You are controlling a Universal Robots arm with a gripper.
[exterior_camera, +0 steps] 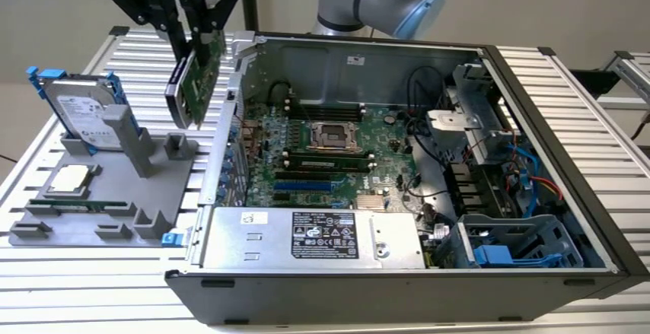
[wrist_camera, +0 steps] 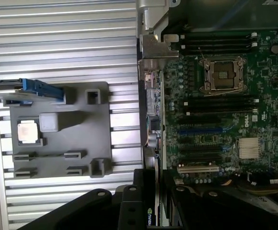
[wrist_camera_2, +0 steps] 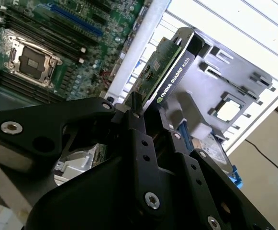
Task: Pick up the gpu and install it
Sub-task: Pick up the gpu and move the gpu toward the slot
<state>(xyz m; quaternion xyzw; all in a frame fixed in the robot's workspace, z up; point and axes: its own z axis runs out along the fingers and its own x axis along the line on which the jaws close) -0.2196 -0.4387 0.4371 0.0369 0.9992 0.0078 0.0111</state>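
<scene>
The black pincer is clamped on the gpu, a flat rectangular card with one green board face and one black shroud face. It holds the card on edge in the air just beside the outer wall of the open black metal computer case. Farther out from the case, a grey plastic holder tray rests on the ribbed aluminium worktop.

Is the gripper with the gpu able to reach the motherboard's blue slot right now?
Probably yes: the gripper holds the gpu beside the open case, and nothing covers the blue slot.
</scene>
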